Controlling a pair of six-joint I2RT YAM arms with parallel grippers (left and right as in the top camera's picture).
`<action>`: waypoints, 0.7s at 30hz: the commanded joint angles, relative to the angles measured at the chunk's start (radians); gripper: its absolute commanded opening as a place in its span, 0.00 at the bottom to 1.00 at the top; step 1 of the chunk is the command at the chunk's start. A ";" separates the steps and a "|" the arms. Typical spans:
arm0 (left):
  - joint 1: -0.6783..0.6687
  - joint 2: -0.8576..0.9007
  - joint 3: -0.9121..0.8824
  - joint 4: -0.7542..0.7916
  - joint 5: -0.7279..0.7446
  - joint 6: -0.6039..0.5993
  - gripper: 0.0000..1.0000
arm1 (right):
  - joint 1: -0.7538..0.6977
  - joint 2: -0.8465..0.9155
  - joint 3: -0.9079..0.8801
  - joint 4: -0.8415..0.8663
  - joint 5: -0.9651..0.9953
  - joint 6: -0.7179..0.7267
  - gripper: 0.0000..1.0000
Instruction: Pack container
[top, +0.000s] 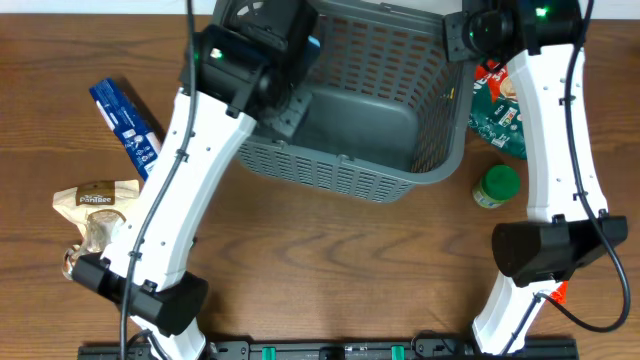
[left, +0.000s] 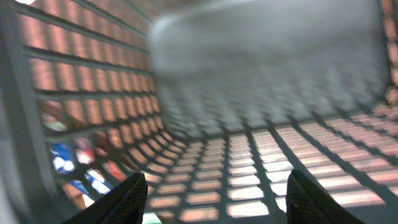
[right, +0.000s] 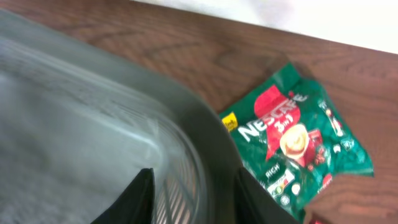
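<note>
Right now your left end effector hangs inside the container, jaws spread wide, its lattice wall ahead. Your right end effector straddles the container's rim, jaws partly open.

L jaws wide open, R jaws partly open at container rim

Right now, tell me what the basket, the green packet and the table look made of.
Basket: probably moulded plastic, matte dark grey; one-piece slotted lattice walls. Packet: thin glossy printed film, likely plastic or foil laminate; it creases and catches light. Table: wood or wood-look laminate, going by the brown grain.
</note>
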 joint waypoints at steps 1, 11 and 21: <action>0.059 -0.071 -0.004 0.030 -0.061 -0.024 0.57 | 0.017 -0.050 0.128 -0.069 -0.004 0.033 0.43; 0.355 -0.169 -0.004 0.043 -0.075 -0.110 0.58 | 0.018 -0.207 0.320 -0.402 -0.316 0.115 0.01; 0.507 -0.180 -0.004 0.011 -0.071 -0.218 0.58 | 0.192 -0.299 0.102 -0.402 -0.456 0.161 0.01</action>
